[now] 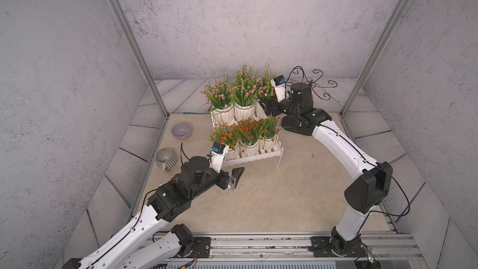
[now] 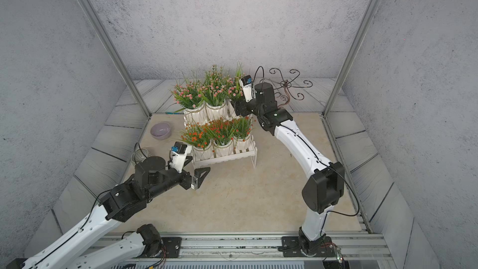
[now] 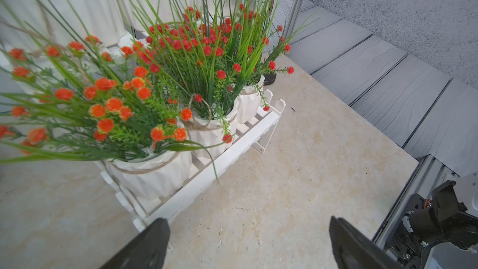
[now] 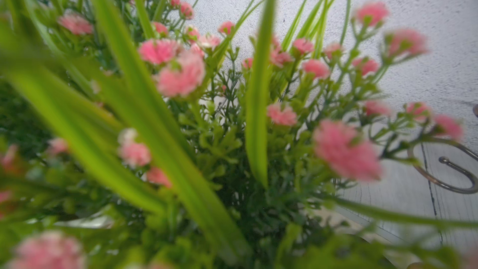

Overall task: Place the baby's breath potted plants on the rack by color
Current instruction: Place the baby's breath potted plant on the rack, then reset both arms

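The white two-tier rack [image 1: 258,157] stands mid-table. Three pink baby's breath potted plants [image 1: 218,95] [image 1: 243,89] [image 1: 265,87] fill its upper tier, and three orange-red ones [image 1: 223,134] [image 1: 248,130] [image 1: 269,126] fill the lower tier. My left gripper [image 1: 234,177] hovers open and empty just in front of the rack's left end; in the left wrist view its fingers [image 3: 144,244] frame bare table beside the rack's front rail [image 3: 232,151]. My right gripper [image 1: 265,107] is at the pot of the rightmost pink plant [image 4: 181,73], whose foliage hides the jaws.
A lilac bowl [image 1: 181,130] and a grey ribbed pot [image 1: 165,159] sit left of the rack. A dark scrolled metal stand [image 1: 318,84] rises behind my right arm. Metal frame posts [image 1: 155,86] stand at the back corners of the table.
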